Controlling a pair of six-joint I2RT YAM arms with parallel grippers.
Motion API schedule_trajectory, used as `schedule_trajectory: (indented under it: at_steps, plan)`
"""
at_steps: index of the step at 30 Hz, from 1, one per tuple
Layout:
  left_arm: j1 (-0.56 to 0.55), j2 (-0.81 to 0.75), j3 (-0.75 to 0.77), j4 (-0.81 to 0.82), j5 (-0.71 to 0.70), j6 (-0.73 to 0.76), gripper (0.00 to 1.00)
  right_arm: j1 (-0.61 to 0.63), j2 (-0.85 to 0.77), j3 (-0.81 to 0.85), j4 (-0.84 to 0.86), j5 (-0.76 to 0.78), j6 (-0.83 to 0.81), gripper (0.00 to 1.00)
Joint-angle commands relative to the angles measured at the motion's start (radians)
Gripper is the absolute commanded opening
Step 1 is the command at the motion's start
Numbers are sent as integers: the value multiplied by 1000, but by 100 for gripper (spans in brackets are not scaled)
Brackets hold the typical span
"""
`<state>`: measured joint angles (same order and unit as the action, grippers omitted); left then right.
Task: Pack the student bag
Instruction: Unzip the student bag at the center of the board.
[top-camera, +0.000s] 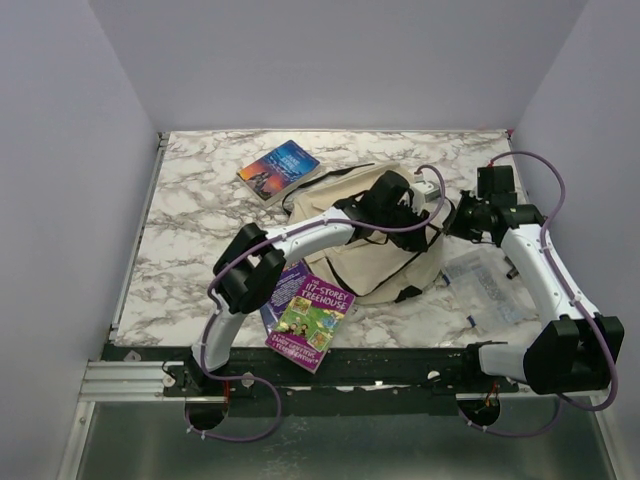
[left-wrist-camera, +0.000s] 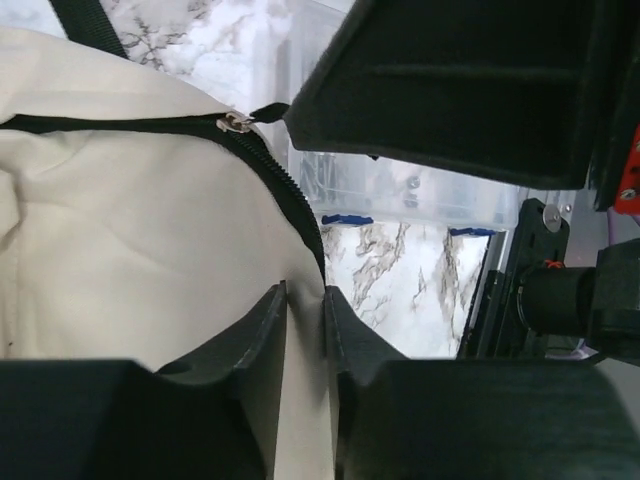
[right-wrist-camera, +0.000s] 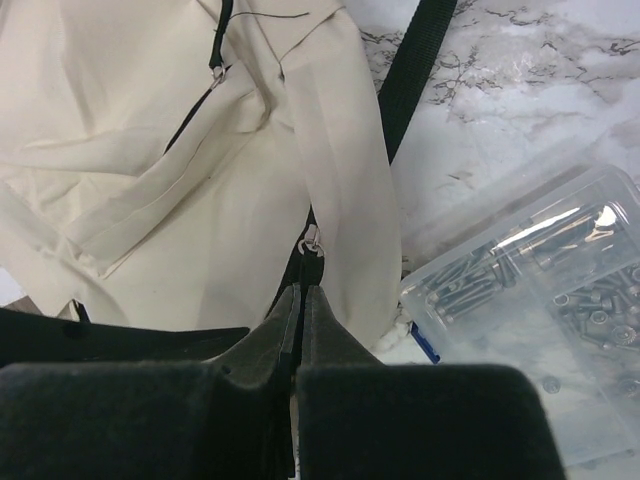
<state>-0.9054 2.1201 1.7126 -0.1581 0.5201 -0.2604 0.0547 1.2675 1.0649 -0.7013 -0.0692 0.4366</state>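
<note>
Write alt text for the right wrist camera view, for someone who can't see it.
The right gripper has its black fingers shut on the black zipper pull tab of the cream student bag, just below a metal zipper slider. To the right, on the marble table, sits a clear plastic box of metal screws.

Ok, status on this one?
Left end effector pinching student bag at zipper edge. Right end effector shut on zipper's pull tab. Books outside bag. Clear box alongside, not blocking.
</note>
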Motion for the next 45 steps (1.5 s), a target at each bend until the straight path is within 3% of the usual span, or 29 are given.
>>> schedule_trajectory:
  at_steps: [1, 3, 9, 15, 23, 29, 35, 36, 38, 39, 41, 45]
  plan:
    - [3, -1, 51, -98, -78, 89, 12, -4, -34, 30, -7, 2, -8, 1]
    - [2, -13, 55, -108, -78, 107, 0, -5, -28, 24, -12, 32, 3, 1]
    - [-5, -119, -31, -94, -96, 170, 0, -4, 61, 31, -58, 301, 52, 1]
    - [-7, -246, -134, -58, -97, 243, 0, -6, 176, 50, 3, 422, 64, 1]
    - [-20, -346, -247, 29, -47, 293, 0, -24, 423, 159, 101, 457, 99, 1]
    - [-21, -322, -207, 42, -47, 284, 0, -47, 533, 238, 125, 475, 91, 1]
    - [-17, -274, -135, 22, -36, 226, 0, -48, 428, 141, 186, 377, 41, 0]
    - [-12, -261, -115, 7, -22, 194, 5, -49, 397, 123, 187, 354, 36, 1]
    - [-6, -228, -83, -8, 22, 147, 43, -49, 343, 94, 178, 306, 30, 1]
    - [-8, -213, -72, -9, 20, 135, 55, -49, 321, 83, 174, 277, 27, 1]
    - [-16, -170, -43, -18, 27, 124, 64, -48, 274, 70, 168, 215, 30, 1]
    - [-26, -99, -1, -30, 6, 114, 67, -48, 221, 79, 144, 161, 36, 0]
